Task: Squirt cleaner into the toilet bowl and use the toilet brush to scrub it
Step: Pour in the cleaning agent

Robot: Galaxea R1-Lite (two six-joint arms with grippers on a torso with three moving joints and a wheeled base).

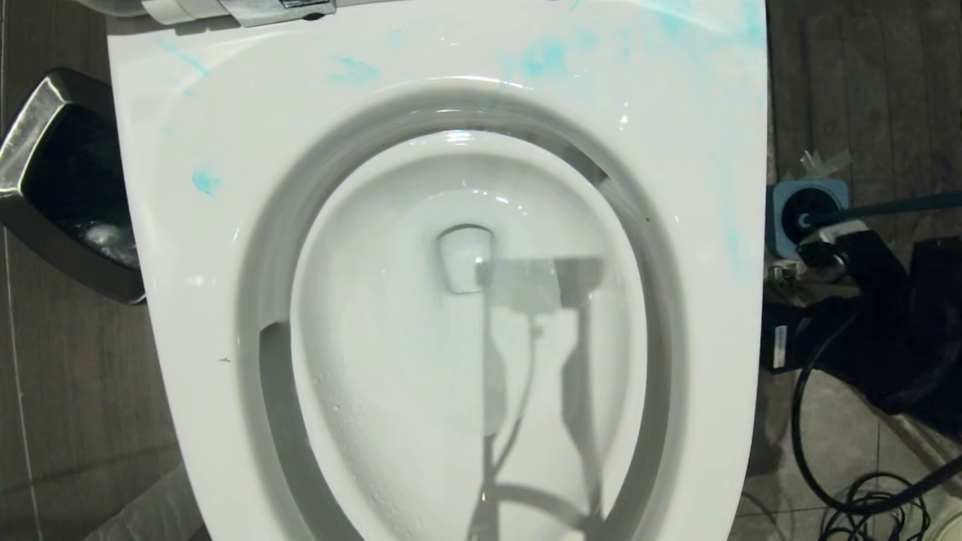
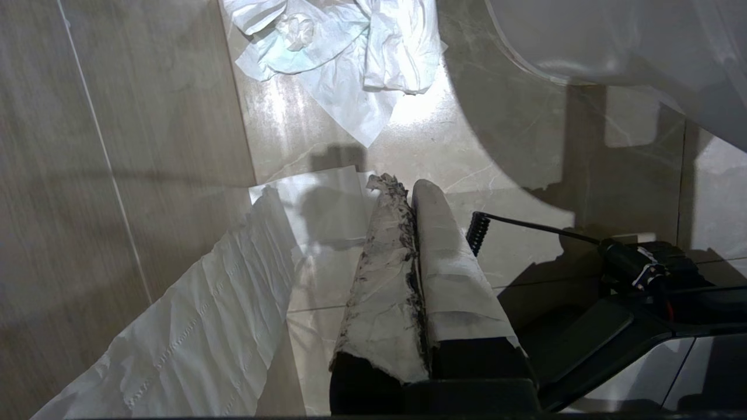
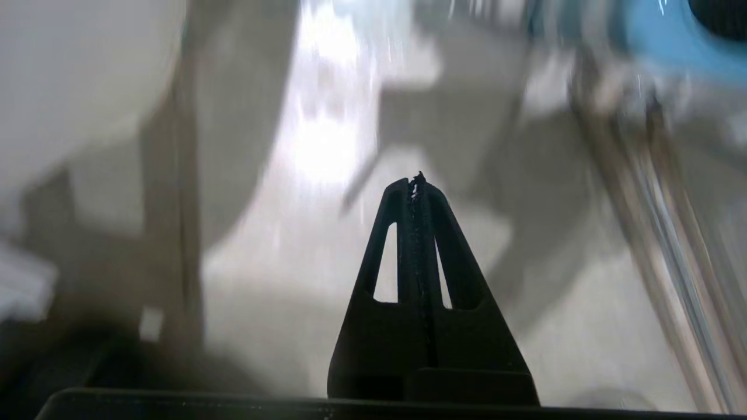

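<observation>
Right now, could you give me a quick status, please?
Both grippers, left and right, shut, empty. Toilet brush in its holder, right of toilet bowl. Cables on floor nearby.

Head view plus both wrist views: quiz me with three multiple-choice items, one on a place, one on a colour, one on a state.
1. Where does the toilet brush stand?
A. In the bowl
B. On the floor at the robot's right of the toilet
C. In the waste bin

2. What colour are the smears on the toilet seat?
A. Turquoise
B. Red
C. Yellow

3. How is the right claw?
A. Wide open
B. Shut on the brush
C. Shut, empty

Answers:
1 B, its handle leans out of its blue holder beside the toilet.
2 A, pale blue-green patches mark the white seat.
3 C, its fingers meet with nothing between them.
</observation>
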